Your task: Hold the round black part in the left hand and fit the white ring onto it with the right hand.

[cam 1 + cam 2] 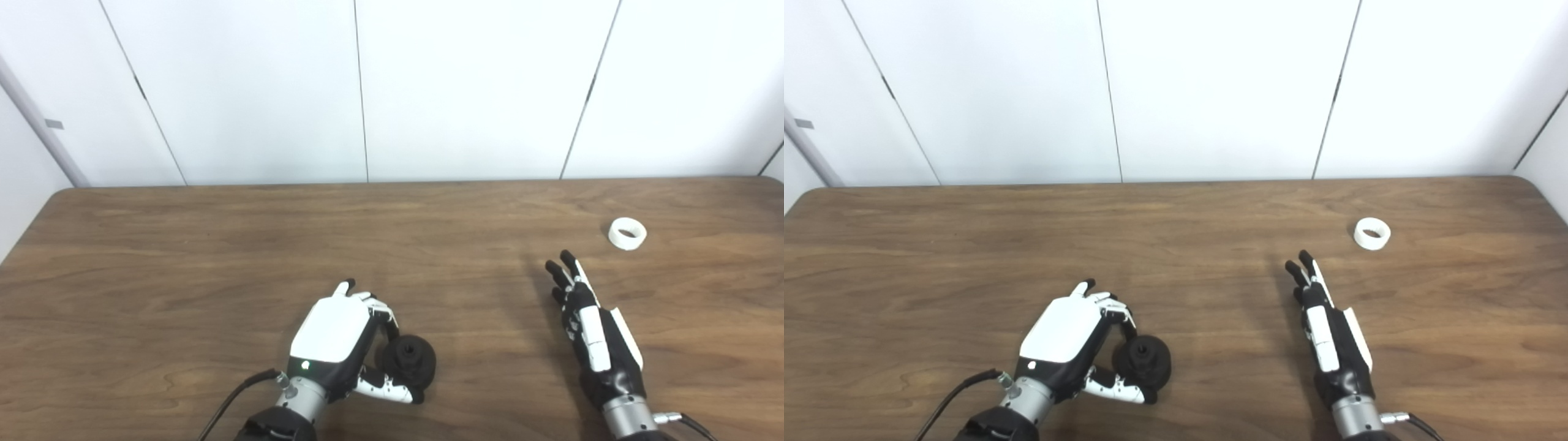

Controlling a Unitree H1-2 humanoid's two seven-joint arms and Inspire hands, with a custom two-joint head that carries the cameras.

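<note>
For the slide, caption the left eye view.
Left hand grips the round black part; the open right hand lies short of the white ring.

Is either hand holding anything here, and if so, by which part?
The left hand grips the black part by its round rim, fingers on the far side and thumb on the near side. The right hand is open and holds nothing; the ring lies apart.

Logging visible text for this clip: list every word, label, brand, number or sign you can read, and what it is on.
None can be read: no text shows on the round black part, the white ring, either hand or the table.
The small grey tag on the wall is too small to read.
</note>
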